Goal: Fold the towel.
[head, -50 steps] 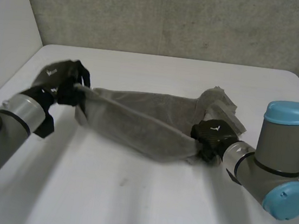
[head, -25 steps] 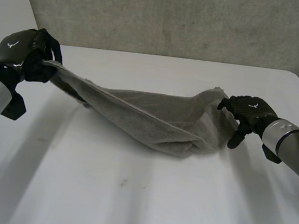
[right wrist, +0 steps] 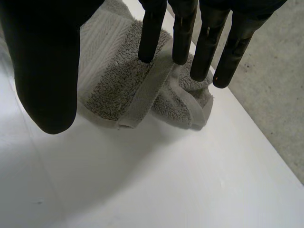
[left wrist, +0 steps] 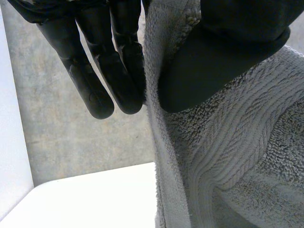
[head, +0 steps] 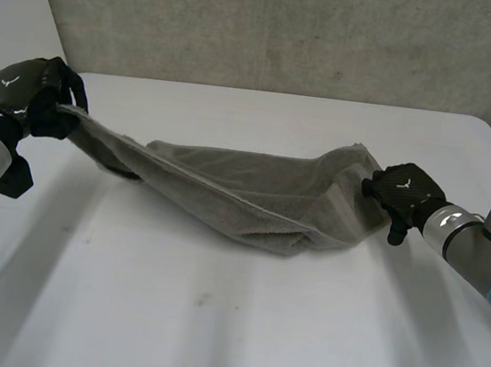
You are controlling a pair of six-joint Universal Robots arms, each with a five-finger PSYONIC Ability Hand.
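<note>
Fingers of left hand pinch towel end; right hand fingers spread.

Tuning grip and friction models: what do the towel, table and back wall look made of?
Towel: grey terry cloth, looped pile with a flat woven band, matte.
Table: smooth white top, slight sheen, probably laminate or painted board.
Wall: rough mottled grey, likely bare concrete.
</note>
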